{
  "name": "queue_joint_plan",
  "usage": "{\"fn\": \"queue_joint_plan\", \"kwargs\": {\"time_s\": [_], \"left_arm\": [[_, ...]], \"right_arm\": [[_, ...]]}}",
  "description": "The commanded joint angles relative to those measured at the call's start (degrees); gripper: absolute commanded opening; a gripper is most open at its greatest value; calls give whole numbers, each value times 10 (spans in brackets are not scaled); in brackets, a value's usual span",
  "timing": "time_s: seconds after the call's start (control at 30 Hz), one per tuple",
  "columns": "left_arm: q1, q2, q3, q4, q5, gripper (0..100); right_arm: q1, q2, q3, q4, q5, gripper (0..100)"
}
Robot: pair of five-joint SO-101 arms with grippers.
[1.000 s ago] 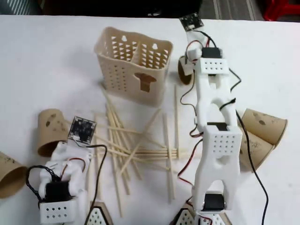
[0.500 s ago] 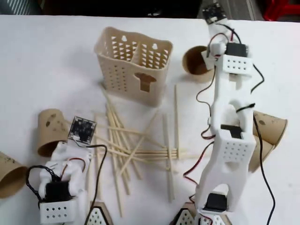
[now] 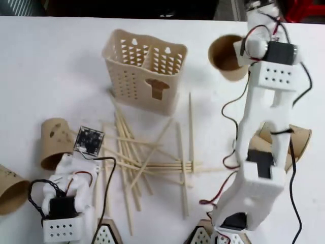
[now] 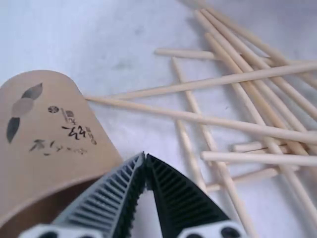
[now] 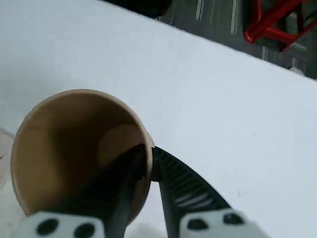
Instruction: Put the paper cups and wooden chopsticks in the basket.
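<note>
step: paper cup (image 3: 223, 53) held right of basket (image 3: 137, 84) | right tool (image 5: 150, 154) clamped on rim | left tool (image 4: 145, 159) together | next: over basket, release

The right arm (image 3: 259, 147) is stretched far forward from its base, its links nearly in one line; the right gripper (image 5: 150, 157) is clamped on the rim of a paper cup (image 5: 54, 134), one finger inside the wall, one outside; the left arm (image 3: 63, 203) is folded low over its base; the left gripper (image 4: 145, 161) is angled downward, its ribbed fingers pressed together.
</note>
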Motion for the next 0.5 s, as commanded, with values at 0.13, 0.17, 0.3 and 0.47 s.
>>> {"fn": "queue_joint_plan", "kwargs": {"time_s": [0.13, 0.17, 0.3, 0.47], "left_arm": [[0, -3, -3, -9, -4, 24], [0, -3, -3, -9, -4, 24], [0, -3, -3, -9, -4, 24], [0, -3, -3, -9, -4, 24]], "right_arm": [[-31, -153, -4, 3, -40, 19], [-37, -166, -4, 3, -50, 19], [-77, -211, -4, 6, -87, 19], [-155, -248, -4, 27, -123, 19]]}}
